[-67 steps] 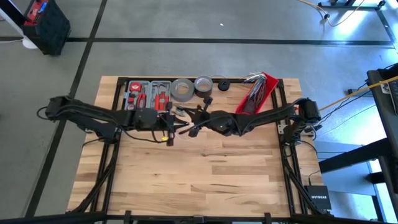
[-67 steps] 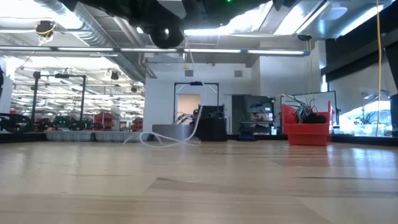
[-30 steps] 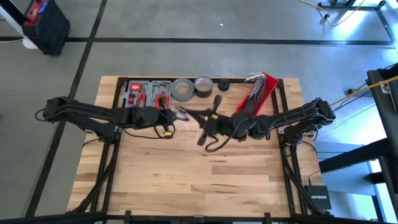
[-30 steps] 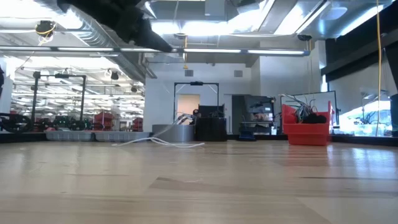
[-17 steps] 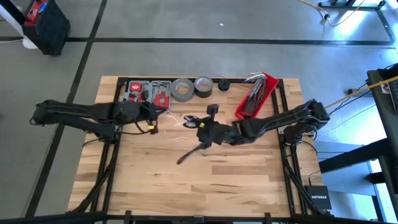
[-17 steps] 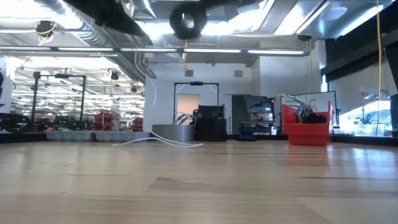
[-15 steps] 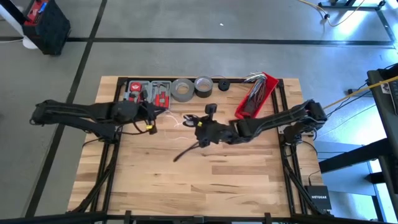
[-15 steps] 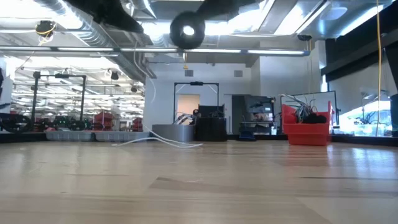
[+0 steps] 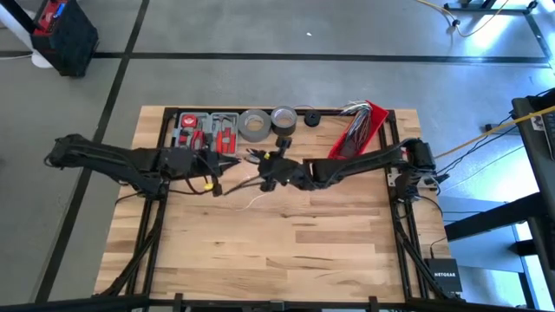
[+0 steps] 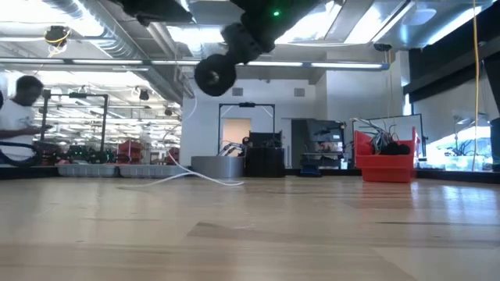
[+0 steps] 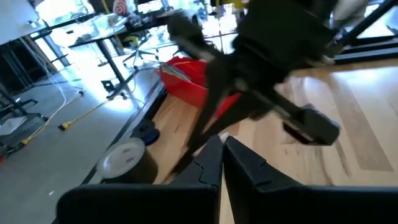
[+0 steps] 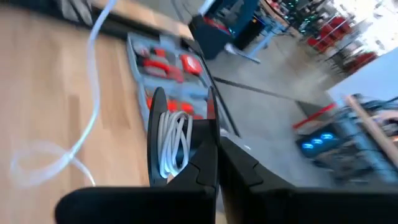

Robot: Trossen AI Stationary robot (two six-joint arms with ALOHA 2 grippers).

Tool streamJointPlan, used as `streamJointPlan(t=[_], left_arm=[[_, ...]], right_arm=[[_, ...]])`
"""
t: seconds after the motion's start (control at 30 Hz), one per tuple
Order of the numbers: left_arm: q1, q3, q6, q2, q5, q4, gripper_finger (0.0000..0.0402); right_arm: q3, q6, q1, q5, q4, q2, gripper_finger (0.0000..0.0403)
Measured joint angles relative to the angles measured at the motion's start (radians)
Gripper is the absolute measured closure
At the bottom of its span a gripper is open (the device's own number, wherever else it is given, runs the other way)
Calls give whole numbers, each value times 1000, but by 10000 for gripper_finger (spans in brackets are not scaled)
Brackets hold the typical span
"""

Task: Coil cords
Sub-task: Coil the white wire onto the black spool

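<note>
Here the right gripper [image 9: 264, 166], holding a black spool wound with the long thin white cord [image 12: 174, 142], is mid-coil; the pressed-together left gripper [image 9: 211, 170] should next feed the slack.

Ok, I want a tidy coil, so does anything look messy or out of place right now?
Yes. The white cord is only partly coiled. A few loops sit at the shut right gripper, and the rest trails loose over the table, ending in a stray loop. The left gripper is shut close by.
</note>
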Motion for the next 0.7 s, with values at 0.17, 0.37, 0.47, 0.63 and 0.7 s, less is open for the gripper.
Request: streamJointPlan(t=[0.17, 0.37, 0.47, 0.63, 0.7], left_arm=[[-1, 0, 25, 70, 1, 79, 400], [-1, 1, 37, 143, 1, 144, 396], [6, 1, 49, 167, 0, 159, 395], [37, 2, 53, 193, -8, 173, 394], [49, 2, 51, 202, -8, 175, 394]], right_arm=[[0, 58, -47, -106, 162, 3, 397], [0, 72, -77, -177, 339, 3, 397], [-1, 71, -82, -201, 391, -6, 397], [-3, 58, -81, -233, 426, -41, 397], [-3, 52, -81, -246, 430, -62, 397]])
